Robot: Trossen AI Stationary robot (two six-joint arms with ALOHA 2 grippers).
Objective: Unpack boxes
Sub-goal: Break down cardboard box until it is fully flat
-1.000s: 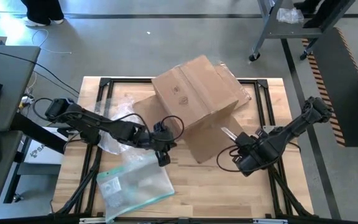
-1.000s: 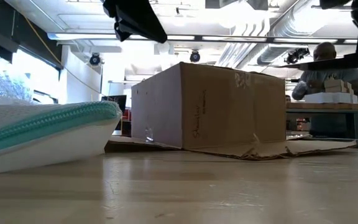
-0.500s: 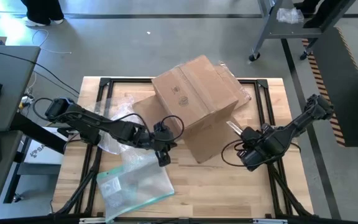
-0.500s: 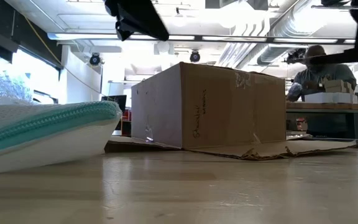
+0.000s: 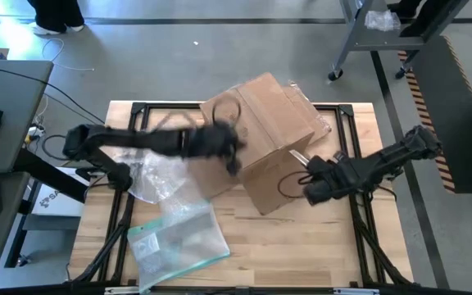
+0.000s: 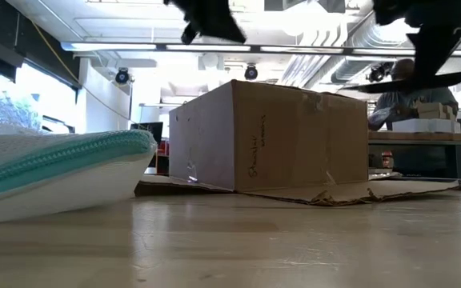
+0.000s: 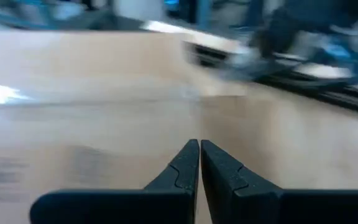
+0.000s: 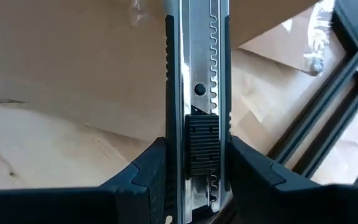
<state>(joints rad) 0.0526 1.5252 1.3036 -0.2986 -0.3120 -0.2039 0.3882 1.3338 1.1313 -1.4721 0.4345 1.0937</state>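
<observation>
Overhead and table-level views of the unpacking task. We see the box (image 5: pixel 256 123) standing at the far middle of the table (image 5: pixel 301 246), sitting on several spread flaps that lie flat, one of them toward the near side; in the low view its tall side wall (image 6: pixel 278 136) rises upright from that flap.

Left gripper (image 5: pixel 234 156): raised over the box's near-left edge, fingers (image 7: pixel 188 171) pressed together with nothing between them. Right gripper (image 5: pixel 308 168): just beside the box's near-right corner, clamped on a knife (image 8: pixel 199 106) whose metal body runs forward between the fingers toward the cardboard.

Handling. We judge the box to be light for its bulk and stiff across its panels, yet easily creased at edges and flaps; its plain surface should give fair friction, while any taped seam would be slicker. A two-finger hold suits a flap edge or a panel rim, not a broad face. We expect it to slide or tip if pushed high on a wall.

Orientation. From above the box sits rotated on the table, its long axis running from near-left to far-right; one spread flap points toward the near edge.

Also present: a pouch (image 5: pixel 177 242) at near left, well apart from the box, and bubble wrap (image 5: pixel 156 174) beside it.
</observation>
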